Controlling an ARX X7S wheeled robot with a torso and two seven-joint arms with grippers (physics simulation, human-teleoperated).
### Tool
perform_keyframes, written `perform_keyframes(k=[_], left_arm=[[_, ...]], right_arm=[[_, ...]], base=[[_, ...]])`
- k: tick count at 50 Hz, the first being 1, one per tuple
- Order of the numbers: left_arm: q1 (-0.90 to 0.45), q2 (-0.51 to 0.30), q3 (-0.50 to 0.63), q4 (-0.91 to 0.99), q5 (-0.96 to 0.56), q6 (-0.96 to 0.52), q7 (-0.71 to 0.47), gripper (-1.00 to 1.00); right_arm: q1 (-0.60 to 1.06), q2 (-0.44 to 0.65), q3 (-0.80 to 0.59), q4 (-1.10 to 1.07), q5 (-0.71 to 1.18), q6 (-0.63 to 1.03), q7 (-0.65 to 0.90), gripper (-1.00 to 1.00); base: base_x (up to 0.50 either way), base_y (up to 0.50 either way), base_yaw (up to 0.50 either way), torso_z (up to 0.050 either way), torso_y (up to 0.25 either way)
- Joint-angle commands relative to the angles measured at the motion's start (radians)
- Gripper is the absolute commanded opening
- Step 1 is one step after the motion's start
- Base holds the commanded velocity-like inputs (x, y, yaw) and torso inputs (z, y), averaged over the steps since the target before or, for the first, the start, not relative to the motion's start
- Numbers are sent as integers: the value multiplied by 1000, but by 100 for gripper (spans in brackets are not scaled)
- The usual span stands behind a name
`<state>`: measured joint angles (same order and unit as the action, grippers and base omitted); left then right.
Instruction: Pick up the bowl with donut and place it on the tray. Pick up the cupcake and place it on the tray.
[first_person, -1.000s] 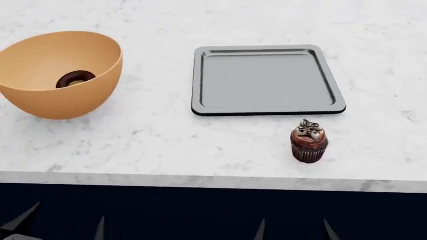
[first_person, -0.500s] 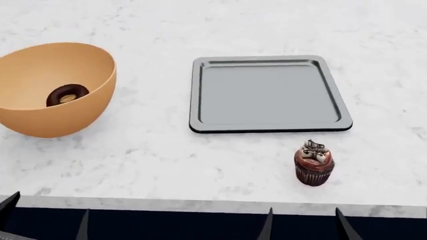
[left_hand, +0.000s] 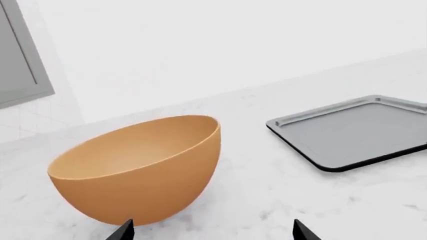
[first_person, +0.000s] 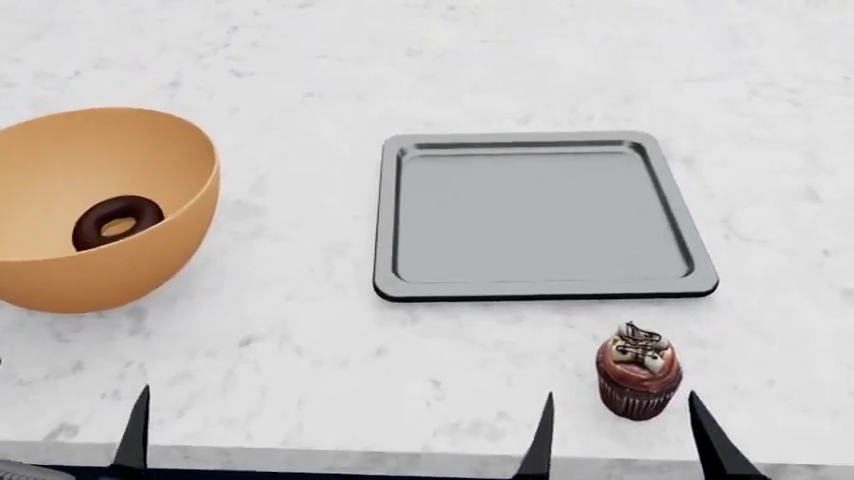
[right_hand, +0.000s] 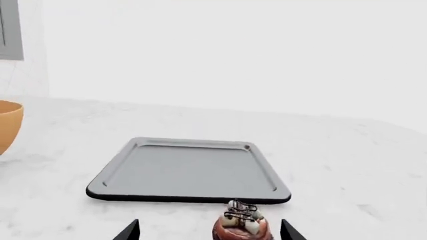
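open marble counter (first_person: 294, 330) between bowl (first_person: 100, 215) and tray (first_person: 534, 215), cupcake (first_person: 639, 372) near tray's front edge

White marble counter (first_person: 307, 330), pale wall (right_hand: 233, 55)

Each tool (first_person: 621, 440) ends in thin, pointed black fingers (first_person: 538, 440).

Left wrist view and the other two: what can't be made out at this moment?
- Donut: hidden in the left wrist view by the bowl wall.
- Both grippers: only fingertips show; the frame edge cuts off the rest.
- Cupcake: its base is cut off in the right wrist view.
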<state>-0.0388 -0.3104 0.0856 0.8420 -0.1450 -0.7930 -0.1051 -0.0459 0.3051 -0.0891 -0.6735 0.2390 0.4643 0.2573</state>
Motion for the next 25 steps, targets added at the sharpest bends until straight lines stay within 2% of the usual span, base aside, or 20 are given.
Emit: perform_keyframes(k=[1,14,25], left_arm=[[-10,13,-39,30,-9,-42,2,100],[-20,8,-35,22,-10,-42,-5,100],[-29,5,-34,20,-16,-43,-8,100]], right_arm=[[3,3,33,-53,19,27,-10,100],[7,15,29,-69,8,24,2,100],[11,19,27,-76,9,18,7,100]], base=[[367,0,0,0,0],[495,0,0,0,0],[21,0,0,0,0]])
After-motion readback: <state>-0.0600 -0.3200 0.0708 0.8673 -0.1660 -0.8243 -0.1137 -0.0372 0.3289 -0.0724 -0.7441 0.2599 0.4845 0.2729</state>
